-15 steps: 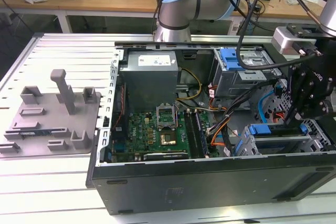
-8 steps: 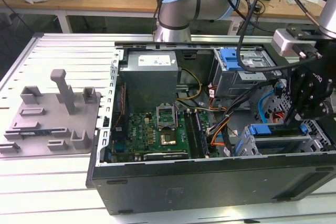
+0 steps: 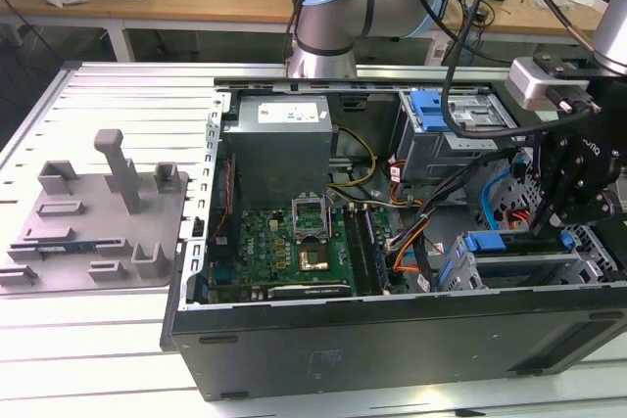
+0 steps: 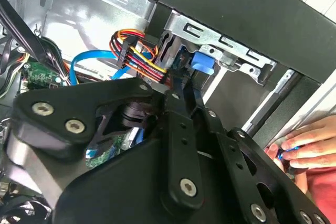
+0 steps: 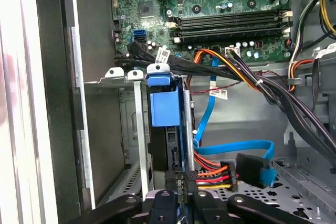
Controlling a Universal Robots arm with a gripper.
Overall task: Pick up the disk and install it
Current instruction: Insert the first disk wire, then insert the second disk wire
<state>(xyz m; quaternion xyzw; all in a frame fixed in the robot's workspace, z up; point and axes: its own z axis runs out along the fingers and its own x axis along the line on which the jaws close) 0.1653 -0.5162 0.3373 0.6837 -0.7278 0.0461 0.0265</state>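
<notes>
The disk stands on edge in a slot of the metal drive cage, its bright blue carrier frame towards the motherboard and its dark body below. In the exterior view the disk's blue frame shows at the top of the cage, in the case's corner at that view's right. My gripper sits at the disk's near end, its fingers drawn close together at the disk's dark part, between the two blue tabs. In the second wrist view my gripper is at that dark part, just left of the blue tab.
Orange, red and yellow power wires and a blue data cable lie right beside the fingers. A person's hand rests outside the case wall. A second blue-fronted bay sits further back. A grey fixture tray lies outside the case.
</notes>
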